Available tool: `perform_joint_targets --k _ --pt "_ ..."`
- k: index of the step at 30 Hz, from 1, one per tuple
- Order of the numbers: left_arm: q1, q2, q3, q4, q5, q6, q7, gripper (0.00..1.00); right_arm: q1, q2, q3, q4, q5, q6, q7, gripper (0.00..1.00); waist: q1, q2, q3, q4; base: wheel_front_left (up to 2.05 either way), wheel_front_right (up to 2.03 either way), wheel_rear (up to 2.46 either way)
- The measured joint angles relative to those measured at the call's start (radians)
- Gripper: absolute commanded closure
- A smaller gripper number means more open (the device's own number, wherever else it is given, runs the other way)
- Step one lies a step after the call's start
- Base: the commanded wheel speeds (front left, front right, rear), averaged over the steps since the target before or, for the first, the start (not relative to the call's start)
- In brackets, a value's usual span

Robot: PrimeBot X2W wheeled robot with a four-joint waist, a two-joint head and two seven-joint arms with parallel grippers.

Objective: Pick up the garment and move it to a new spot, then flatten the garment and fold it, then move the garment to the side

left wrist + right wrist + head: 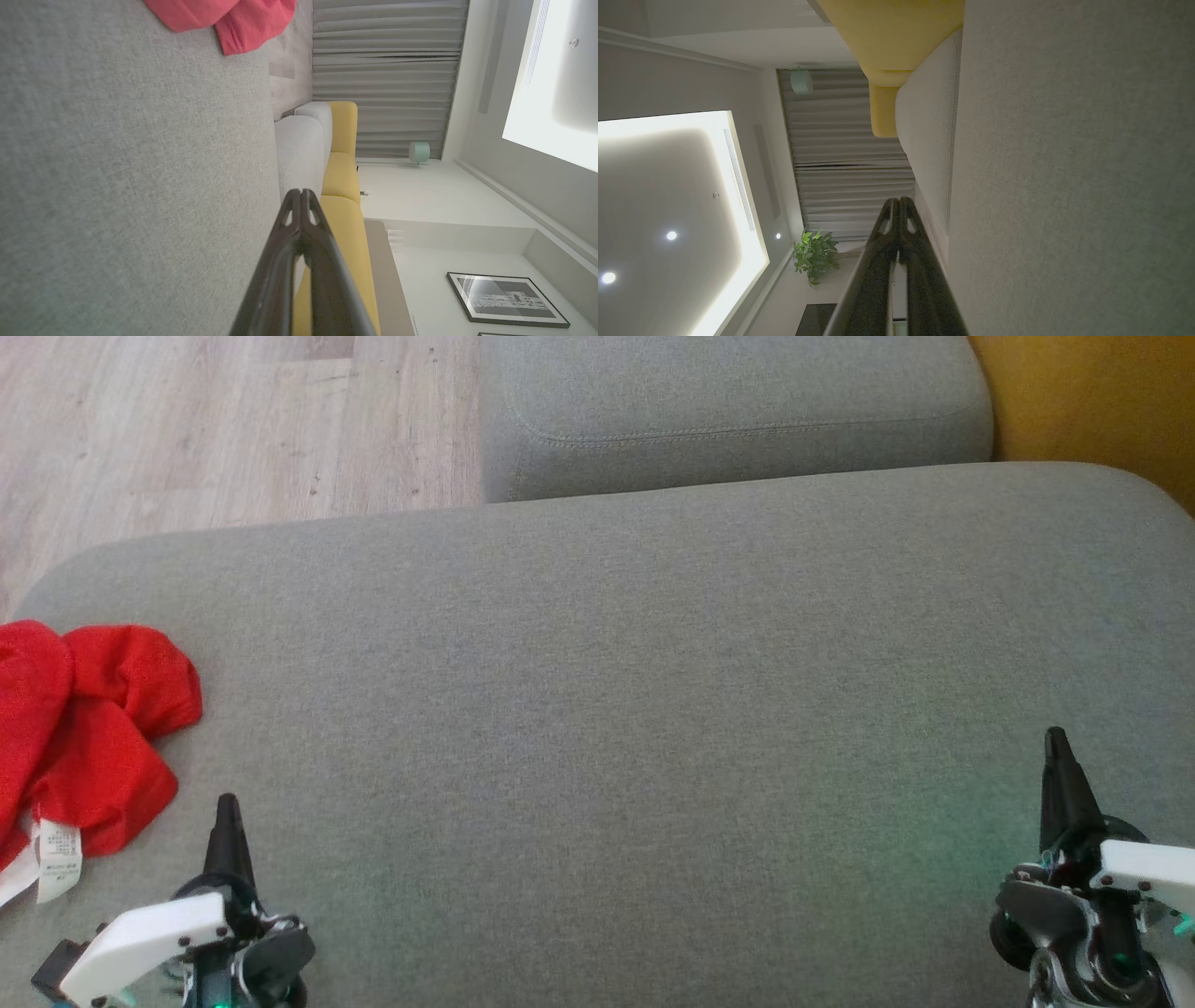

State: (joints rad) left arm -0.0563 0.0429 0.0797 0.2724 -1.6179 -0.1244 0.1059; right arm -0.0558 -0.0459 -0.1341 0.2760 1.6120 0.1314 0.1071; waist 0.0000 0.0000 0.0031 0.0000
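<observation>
Down low, the left gripper (pixel 227 805) is squeezed closed, holding nothing. Beside it, a crumpled red cloth (pixel 93 728) lies at the left edge of the gray cushion (pixel 607 709). Far to the right, the right gripper (pixel 1056 739) is squeezed closed too, with nothing in it.

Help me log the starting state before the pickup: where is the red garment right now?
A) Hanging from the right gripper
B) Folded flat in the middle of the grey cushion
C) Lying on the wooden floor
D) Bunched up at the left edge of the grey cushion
D: the red garment lies crumpled at the left edge of the grey cushion, its white label showing, just beside the shut left gripper.
</observation>
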Motion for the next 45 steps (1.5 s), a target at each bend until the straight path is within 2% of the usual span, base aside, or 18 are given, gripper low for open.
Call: perform_joint_targets --k 22,23,29,35,45 --pt "0.000 0.000 0.000 0.000 0.000 0.000 0.000 1.00 0.000 0.000 0.000 0.000 0.000 0.000 0.000 1.00 0.0000 0.0000 0.000 0.000 0.00 0.00 0.00" --pt "0.000 0.000 0.000 0.001 0.000 0.000 0.000 0.00 0.000 0.000 0.000 0.001 0.000 0.000 0.000 0.00 0.0000 0.0000 0.000 0.000 0.00 0.00 0.00" --pt "0.060 -0.009 -0.009 0.084 0.000 0.001 -0.002 0.00 0.064 0.007 0.007 0.085 0.000 0.000 -0.001 0.00 0.0000 0.0000 0.000 0.000 0.00 0.00 0.00" --pt "0.075 -0.010 -0.015 0.083 0.004 0.001 -0.012 0.00 0.075 0.008 0.028 0.082 0.000 0.000 -0.011 0.00 0.0000 0.0000 -0.005 0.000 0.00 0.00 0.00" --pt "0.076 -0.010 -0.018 0.057 0.121 0.005 -0.041 0.00 0.075 0.008 0.052 0.076 -0.068 0.000 -0.041 0.00 0.0000 0.0000 -0.012 0.002 0.00 0.00 0.00"
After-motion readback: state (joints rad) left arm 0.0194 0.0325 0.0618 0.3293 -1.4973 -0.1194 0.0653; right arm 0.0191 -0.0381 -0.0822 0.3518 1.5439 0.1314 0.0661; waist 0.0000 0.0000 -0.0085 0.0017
